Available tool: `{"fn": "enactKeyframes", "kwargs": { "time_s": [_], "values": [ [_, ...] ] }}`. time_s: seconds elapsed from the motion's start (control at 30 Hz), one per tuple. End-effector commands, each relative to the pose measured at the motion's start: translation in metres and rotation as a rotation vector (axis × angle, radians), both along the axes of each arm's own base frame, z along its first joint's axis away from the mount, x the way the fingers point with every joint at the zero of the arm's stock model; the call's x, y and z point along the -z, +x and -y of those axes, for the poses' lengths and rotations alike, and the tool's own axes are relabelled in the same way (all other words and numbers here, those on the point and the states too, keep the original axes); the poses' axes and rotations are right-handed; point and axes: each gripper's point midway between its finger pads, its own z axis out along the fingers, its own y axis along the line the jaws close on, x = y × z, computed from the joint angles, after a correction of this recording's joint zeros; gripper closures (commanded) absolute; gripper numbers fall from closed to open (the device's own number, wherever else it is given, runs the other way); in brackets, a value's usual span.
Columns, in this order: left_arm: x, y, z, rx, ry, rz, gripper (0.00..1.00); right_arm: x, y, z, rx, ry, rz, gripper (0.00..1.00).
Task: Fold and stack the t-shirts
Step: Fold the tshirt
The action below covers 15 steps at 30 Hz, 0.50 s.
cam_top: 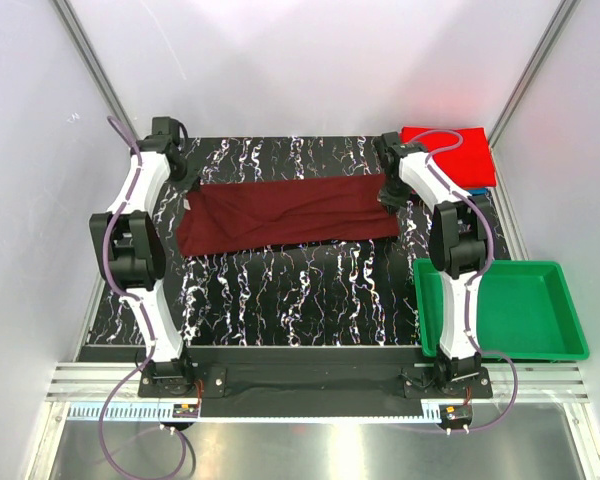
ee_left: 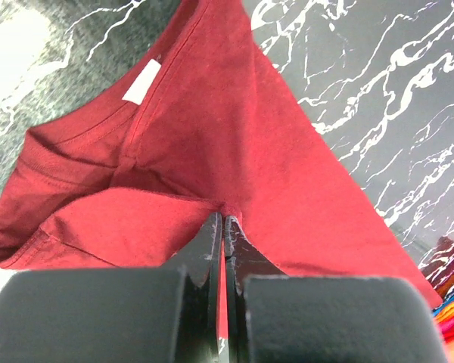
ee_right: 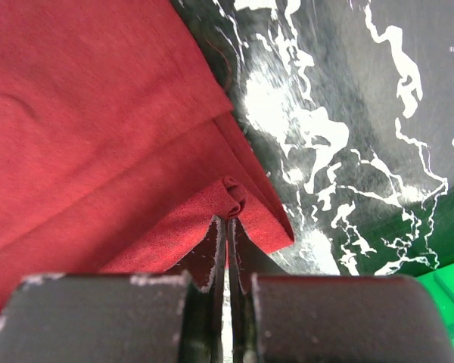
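Maroon t-shirt (cam_top: 285,212) between outstretched arms (cam_top: 138,190), both jaws tight on its ends

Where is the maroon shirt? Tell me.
In the top view the maroon shirt lies stretched across the far half of the table, its left end pinched by the left gripper, its right end by the right gripper.

A green tray (cam_top: 530,310) sits by the black marbled table (cam_top: 310,290), near right.

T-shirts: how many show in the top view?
3. The maroon shirt lies spread out in the middle; the red shirt sits folded at the far right, on a blue shirt showing only an edge. Others may be hidden beneath.
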Motion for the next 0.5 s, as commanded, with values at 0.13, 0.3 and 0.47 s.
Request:
{"fn": "enactKeyframes", "kwargs": {
  "time_s": [0.13,0.3,0.47],
  "values": [
    [0.000,0.026,-0.003,0.020,0.001,0.058,1.00,-0.005,0.017,0.008,0.006,-0.034,0.019,1.00],
    [0.008,0.031,-0.001,0.030,-0.008,0.051,1.00,0.001,0.019,0.011,0.018,-0.031,0.009,1.00],
    [0.006,0.035,-0.006,0.023,0.014,0.064,1.00,-0.002,0.027,0.014,0.017,-0.031,0.024,1.00]
  ]
}}
